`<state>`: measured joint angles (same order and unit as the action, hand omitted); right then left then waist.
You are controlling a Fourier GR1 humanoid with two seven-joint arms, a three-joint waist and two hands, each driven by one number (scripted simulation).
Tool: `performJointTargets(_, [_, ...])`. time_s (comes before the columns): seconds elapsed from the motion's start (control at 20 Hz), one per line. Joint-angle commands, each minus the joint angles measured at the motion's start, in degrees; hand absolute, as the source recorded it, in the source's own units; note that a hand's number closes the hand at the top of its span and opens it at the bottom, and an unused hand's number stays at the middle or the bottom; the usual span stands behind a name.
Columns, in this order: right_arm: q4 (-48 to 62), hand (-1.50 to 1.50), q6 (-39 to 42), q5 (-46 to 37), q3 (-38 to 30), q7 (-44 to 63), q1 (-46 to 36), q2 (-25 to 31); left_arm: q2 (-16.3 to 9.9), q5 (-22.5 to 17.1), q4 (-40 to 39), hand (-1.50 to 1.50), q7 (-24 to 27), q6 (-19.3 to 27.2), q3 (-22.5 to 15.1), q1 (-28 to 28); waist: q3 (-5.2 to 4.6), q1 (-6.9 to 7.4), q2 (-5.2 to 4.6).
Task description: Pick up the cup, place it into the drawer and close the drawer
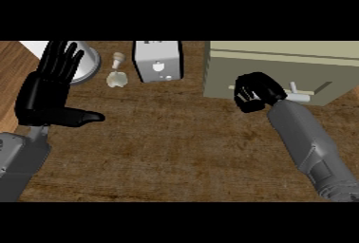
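Surface [175, 152] carries everything. Drawer unit [280, 66] far right, handle [298, 95] on its near face. Toaster [157, 60] at far centre, left of the drawer unit. Small utensil [117, 73] just left of toaster. Round dish [88, 66] far left, behind left hand [45, 95]. Right hand [256, 91] at drawer front, beside handle.

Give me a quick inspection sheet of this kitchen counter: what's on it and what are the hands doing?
Surface: brown wooden counter.
Job's things: drawer unit at upper right, its handle beside the right hand; no cup can be made out.
Clutter: toaster at top centre; pale wooden scoop left of it; round grey plate partly behind the left hand.
Hands: left hand open, resting at the left, fingers up; right hand curled at the drawer front, contents hidden.
Cables: nothing seen.
Surroundings: nothing seen.
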<state>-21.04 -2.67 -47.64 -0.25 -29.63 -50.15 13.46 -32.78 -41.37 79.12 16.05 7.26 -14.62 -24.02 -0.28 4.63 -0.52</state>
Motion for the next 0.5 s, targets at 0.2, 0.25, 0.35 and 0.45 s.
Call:
performJointTargets(0.2, [5.2,1.50,-0.2,2.3,-4.9,1.8,-5.7,5.7,1.7,0.4,-0.8,-1.50,0.8,-1.8,-0.8,-0.3,0.53,1.50,-2.57])
performJointTargets(0.25, [5.2,1.50,-1.3,2.9,-5.6,1.6,-5.4,5.3,0.7,0.8,-0.8,-1.50,1.0,-1.9,-0.5,0.3,0.54,1.68,-2.34])
performJointTargets(0.35, [4.9,1.50,-0.5,3.7,-6.4,0.8,-6.2,6.6,1.3,0.5,-0.7,-1.50,1.8,-2.5,-0.3,0.5,0.51,1.92,-2.49])
performJointTargets(0.45, [5.2,1.50,-0.6,3.8,-6.4,0.5,-6.6,5.9,2.0,0.1,-1.7,-1.50,0.6,-2.4,-0.7,0.0,0.52,1.88,-2.62])
